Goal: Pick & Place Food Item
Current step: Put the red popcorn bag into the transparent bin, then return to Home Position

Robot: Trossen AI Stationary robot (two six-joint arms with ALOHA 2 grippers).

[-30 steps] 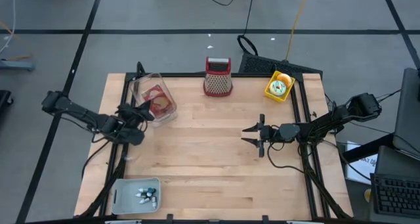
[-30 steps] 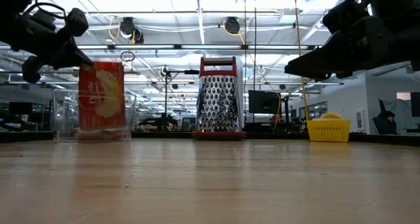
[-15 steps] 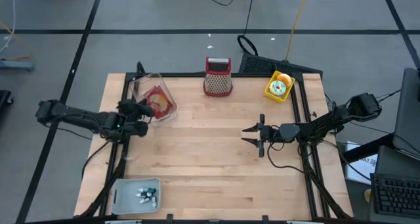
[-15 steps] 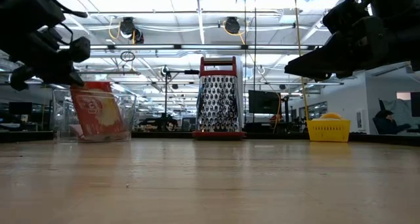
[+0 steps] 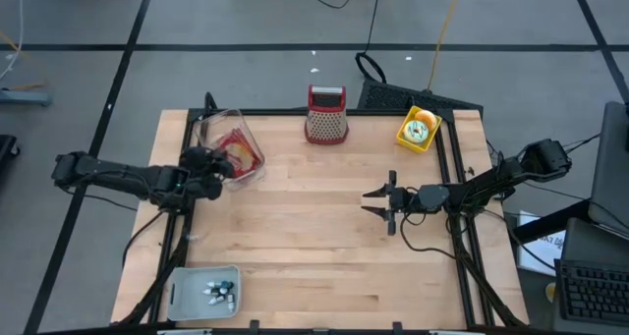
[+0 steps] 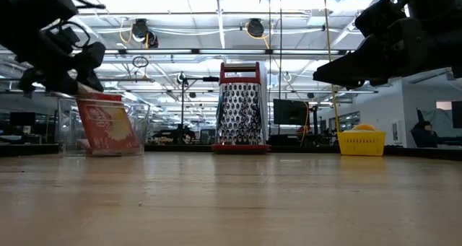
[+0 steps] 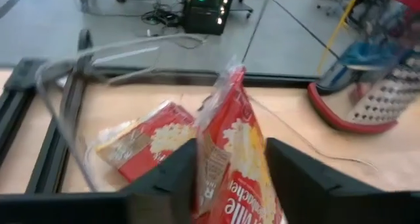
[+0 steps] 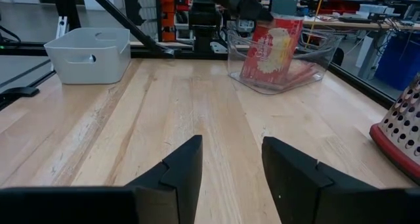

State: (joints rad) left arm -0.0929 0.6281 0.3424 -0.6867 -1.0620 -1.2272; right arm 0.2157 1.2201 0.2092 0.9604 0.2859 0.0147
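Note:
A clear plastic container (image 5: 224,131) stands at the table's far left. A red popcorn packet (image 7: 231,145) leans tilted inside it, lower end on the container's floor (image 6: 108,127). A second red packet (image 7: 146,144) lies flat in the container. My left gripper (image 5: 209,164) is at the container's near rim, its fingers apart on either side of the leaning packet's top. My right gripper (image 5: 374,201) hovers open and level over the table's right middle, with nothing between its fingers (image 8: 231,171). My left gripper has one finger on each side of the leaning packet's upper part (image 7: 226,175), coming from the table's near left and slanting a little downward. I cannot tell whether the fingers touch the packet. The packet rests tilted in the container.
A red-framed metal grater (image 5: 326,116) stands at the far middle. A yellow basket (image 5: 417,130) with a round item is at the far right. A white bin (image 5: 204,291) with small items sits at the near left. Bare wood lies between the arms.
My left gripper has come down a little at the container's near rim and has rolled. The red packet, upright and higher a second ago, has come down and tipped over; it now leans in the container. My right arm has kept still.

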